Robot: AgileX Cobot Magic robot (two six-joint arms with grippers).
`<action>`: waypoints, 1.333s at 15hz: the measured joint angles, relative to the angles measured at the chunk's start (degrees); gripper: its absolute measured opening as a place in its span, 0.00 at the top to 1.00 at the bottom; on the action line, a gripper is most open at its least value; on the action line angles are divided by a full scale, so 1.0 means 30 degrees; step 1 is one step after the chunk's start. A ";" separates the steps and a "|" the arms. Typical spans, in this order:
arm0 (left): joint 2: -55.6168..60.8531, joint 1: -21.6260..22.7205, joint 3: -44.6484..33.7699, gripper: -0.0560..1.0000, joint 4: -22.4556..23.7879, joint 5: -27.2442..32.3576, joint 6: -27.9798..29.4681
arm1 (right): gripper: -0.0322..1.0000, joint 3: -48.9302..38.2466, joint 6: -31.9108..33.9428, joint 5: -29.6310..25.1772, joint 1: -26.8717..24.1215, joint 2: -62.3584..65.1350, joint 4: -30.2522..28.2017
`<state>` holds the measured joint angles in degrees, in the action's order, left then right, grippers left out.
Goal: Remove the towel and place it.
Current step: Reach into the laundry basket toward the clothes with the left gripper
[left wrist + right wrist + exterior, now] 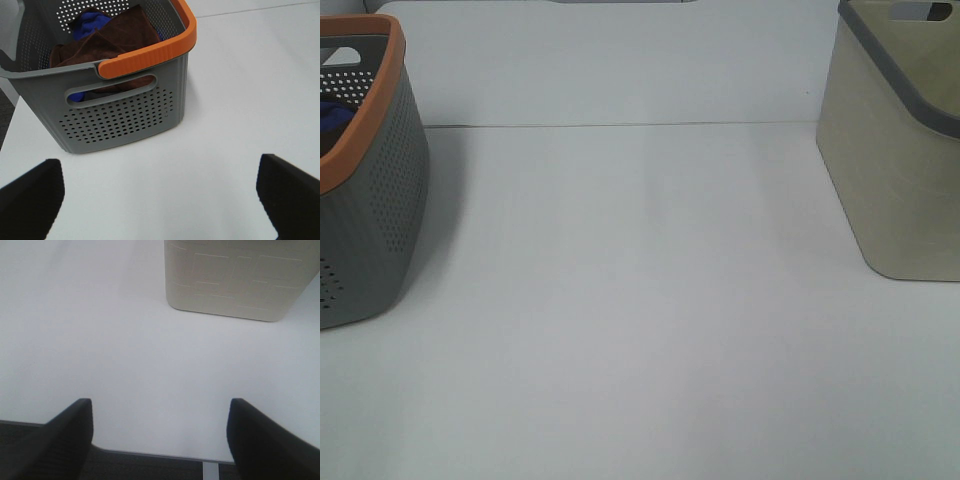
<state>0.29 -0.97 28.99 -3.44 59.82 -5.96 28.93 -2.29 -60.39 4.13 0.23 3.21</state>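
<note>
The left gripper (160, 172) hangs well above the bare table (640, 300), jaws wide apart and holding nothing. Just ahead of it stands the grey basket (120, 117) with its orange rim, handle slot facing the gripper. Inside, heaped toward the near wall and showing through that slot, lies the towel (117, 40), brown and crumpled. A blue fabric (90, 22) is bunched behind and partly under it.

The step in hand looks like the reach for the towel, not yet begun. To do it well, the left arm should climb above the orange rim and then descend into the basket from overhead rather than pushing at the wall. The jaws should pinch a raised brown fold near the top of the heap, well clear of the blue cloth, so only the towel comes up. A straight lift until the hem clears the rim should keep the basket from dragging or tipping.

Neither arm appears in the high view, so both sit drawn back at the near side. The right gripper (160, 405) hovers over the table's near edge, jaws likewise spread and empty, facing the beige bin (235, 280) further off, which is the likely place to put the towel.
</note>
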 joint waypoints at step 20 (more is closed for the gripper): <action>-2.1677 0.0000 1.6902 0.01 -0.1451 0.3304 -0.7219 | 0.25 0.0000 0.0000 0.0000 0.0000 0.0000 0.0000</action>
<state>-64.74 -0.97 79.70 -7.79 69.73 -27.62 28.93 -2.29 -60.39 4.13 0.23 3.21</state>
